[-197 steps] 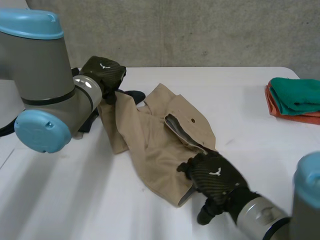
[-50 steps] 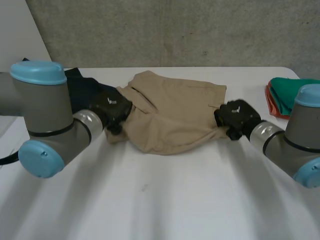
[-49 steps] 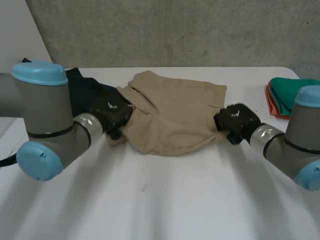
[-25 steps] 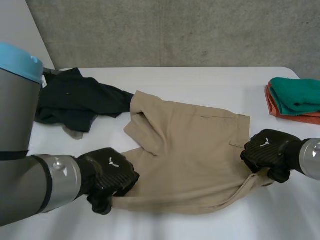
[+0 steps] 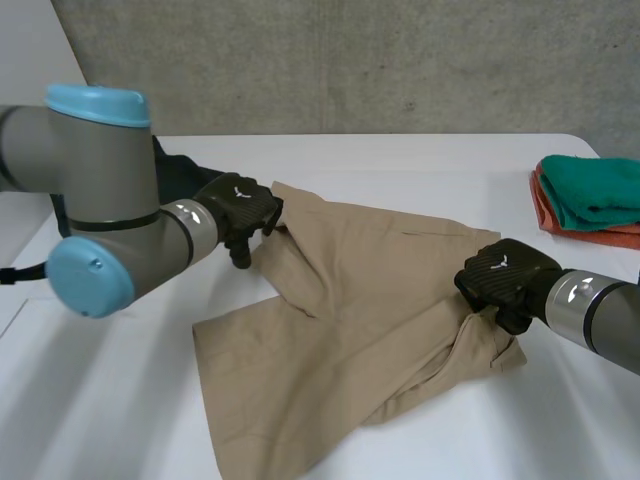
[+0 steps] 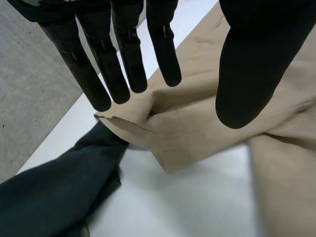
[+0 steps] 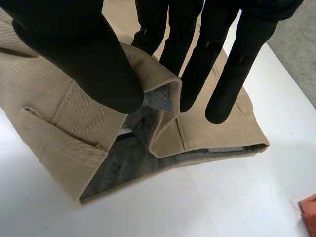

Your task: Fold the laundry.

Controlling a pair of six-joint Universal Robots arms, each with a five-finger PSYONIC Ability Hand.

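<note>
Here, your R hand (image 5: 505,280) pinches the waistband edge of the khaki shorts (image 5: 350,300) btwn thumb and straight fingers (image 7: 202,64), lifting a fold. Your L hand (image 5: 240,205) hovers w/ fingers spread, holding nothing, just over the shorts' far corner, beside a dark garment (image 6: 54,187). Shorts lie crumpled mid-counter (image 5: 100,400), far edge running hand to hand; L is nearer the loose corner.

Robotics lab / test cell, by the looks. Evidence: bare grey concrete wall (image 5: 400,60) directly behind a plain white table (image 5: 400,160). Two industrial-type arms w/ grey joints & light-blue caps work at it: left arm (image 5: 100,200), right arm (image 5: 600,320). Laundry laid out like test items: tan garment (image 5: 370,300), dark garment (image 5: 180,175), folded green cloth (image 5: 595,190) on an orange cloth (image 5: 545,215).
</note>
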